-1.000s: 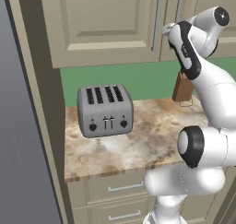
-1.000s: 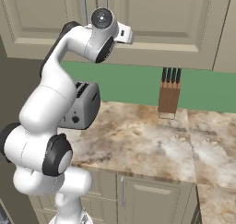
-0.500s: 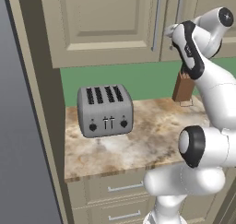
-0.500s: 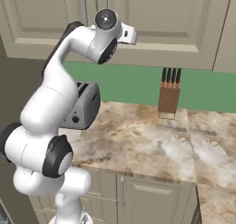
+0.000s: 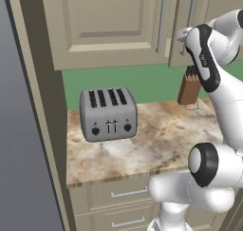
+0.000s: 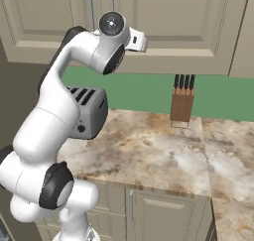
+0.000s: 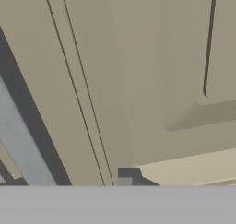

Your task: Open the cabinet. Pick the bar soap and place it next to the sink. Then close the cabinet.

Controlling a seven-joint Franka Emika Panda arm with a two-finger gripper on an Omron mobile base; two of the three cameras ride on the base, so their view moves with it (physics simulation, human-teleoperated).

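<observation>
Toaster (image 5: 108, 115) stands left on the counter (image 5: 156, 144), knife block (image 5: 189, 86) right. Arm raised, elbow bent, gripper (image 5: 182, 33) up at the slightly open cabinet (image 5: 109, 25) door by its bar handle (image 5: 191, 11). Jaw spread cannot be told.

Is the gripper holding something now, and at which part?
It cannot be told. The gripper is up against the cabinet doors near the handles, fingers hidden.

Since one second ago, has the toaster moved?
No. In the left base view, the toaster keeps its place left of the knife block.
</observation>
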